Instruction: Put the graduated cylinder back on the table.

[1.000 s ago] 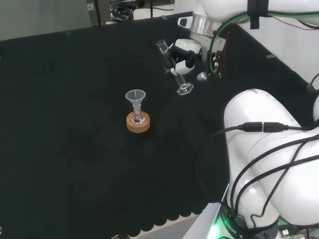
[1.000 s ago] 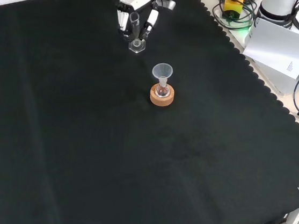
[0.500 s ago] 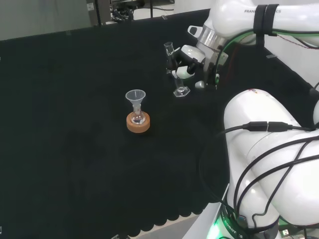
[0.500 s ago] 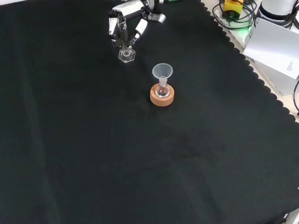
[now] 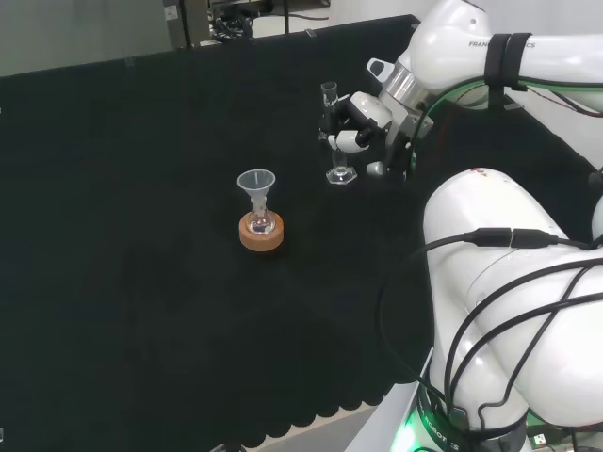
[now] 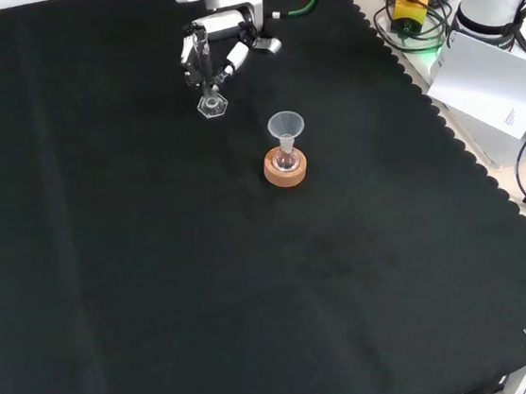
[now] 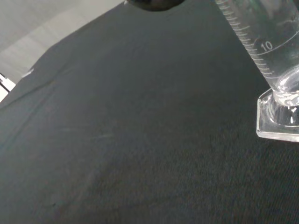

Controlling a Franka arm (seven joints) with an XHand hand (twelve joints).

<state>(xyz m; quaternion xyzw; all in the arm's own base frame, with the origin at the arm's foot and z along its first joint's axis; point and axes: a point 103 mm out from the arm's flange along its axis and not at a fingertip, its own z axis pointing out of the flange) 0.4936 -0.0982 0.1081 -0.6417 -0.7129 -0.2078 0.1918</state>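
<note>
Here the hand [image 5: 363,118] has its fingers curled round the cylinder [image 5: 335,141], pinching the clear tube about its middle. The cylinder stands upright, and in the head view its hexagonal foot sits at the cloth [image 5: 141,235] or just above it; whether the two touch cannot be told. In the front view the hand [image 6: 214,39] reaches in from the top, fingers [image 6: 192,54] down either side of the tube, with the cylinder's [image 6: 212,101] foot below them. The wrist view shows the cylinder [image 7: 268,56] close up: printed scale marks along the glass, the foot flat and level with the cloth [image 7: 117,140].

A funnel [image 5: 255,188] sits in a small flask on a cork stand [image 5: 261,235], nearer the camera and to the left of the cylinder in the head view, apart from it. In the front view the funnel [image 6: 286,126] and stand [image 6: 284,169] lie lower right of the cylinder.
</note>
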